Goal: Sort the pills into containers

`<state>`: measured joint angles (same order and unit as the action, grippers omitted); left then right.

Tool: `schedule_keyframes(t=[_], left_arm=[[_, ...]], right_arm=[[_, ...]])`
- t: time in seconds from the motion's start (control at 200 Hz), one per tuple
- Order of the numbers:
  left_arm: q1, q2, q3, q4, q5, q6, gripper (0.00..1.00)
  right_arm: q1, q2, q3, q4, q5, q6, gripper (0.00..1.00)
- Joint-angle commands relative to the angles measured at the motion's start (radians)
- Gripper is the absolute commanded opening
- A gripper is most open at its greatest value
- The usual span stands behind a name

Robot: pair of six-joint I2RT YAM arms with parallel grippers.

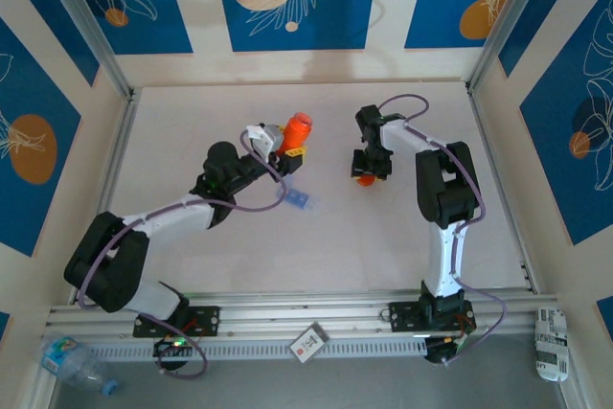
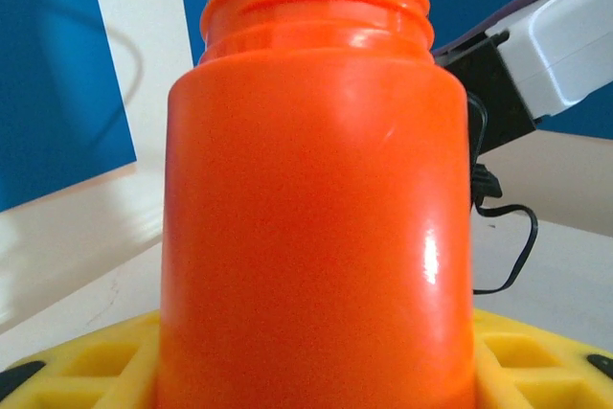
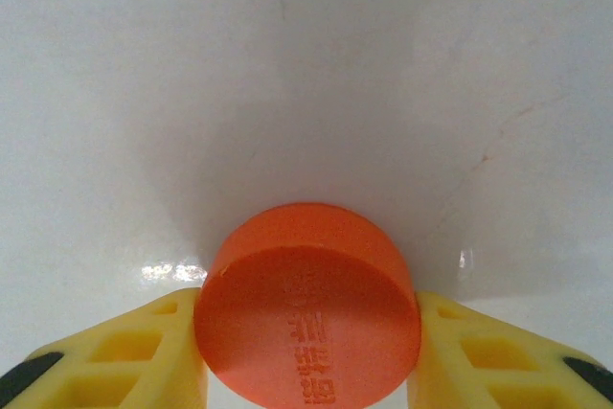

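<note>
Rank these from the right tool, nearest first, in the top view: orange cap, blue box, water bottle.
1. Orange cap: between the right tool's fingers.
2. Blue box: on the table, to its left.
3. Water bottle: far off, by the near-left corner.

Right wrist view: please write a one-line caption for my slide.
An orange cap sits pinched between the yellow fingers of the right gripper, with the white table behind it.

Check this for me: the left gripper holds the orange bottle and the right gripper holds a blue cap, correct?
No, the cap is orange, not blue; the right wrist view shows it clamped in the right gripper. The left gripper does hold the orange bottle.
</note>
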<state>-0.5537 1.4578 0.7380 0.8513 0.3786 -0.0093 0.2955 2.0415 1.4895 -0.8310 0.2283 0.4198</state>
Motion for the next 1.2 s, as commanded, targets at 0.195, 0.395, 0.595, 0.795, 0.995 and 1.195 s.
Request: schedule_keyframes(t=[0.195,0.395,0.595,0.795,0.995,1.195], left_arm=[[0.009,0.100,0.038,0.107,0.032,0.015,0.00],[0.009,0.182,0.084,0.124,0.047,0.052,0.00],[0.009,0.255,0.121,0.135,0.056,0.095,0.00],[0.008,0.313,0.153,0.130,0.071,0.147,0.00],[0.009,0.357,0.147,0.154,0.084,0.195,0.00],[0.010,0.386,0.116,0.189,0.096,0.216,0.00]], right_arm=[[0.003,-0.116,0.127,-0.095,-0.079,-0.021,0.37],[-0.016,-0.168,0.217,-0.139,-0.150,-0.027,0.37],[-0.043,-0.209,0.282,-0.174,-0.252,-0.043,0.37],[-0.064,-0.222,0.321,-0.194,-0.368,-0.049,0.38],[-0.070,-0.214,0.338,-0.207,-0.468,-0.081,0.38],[-0.075,-0.193,0.378,-0.246,-0.627,-0.162,0.38]])
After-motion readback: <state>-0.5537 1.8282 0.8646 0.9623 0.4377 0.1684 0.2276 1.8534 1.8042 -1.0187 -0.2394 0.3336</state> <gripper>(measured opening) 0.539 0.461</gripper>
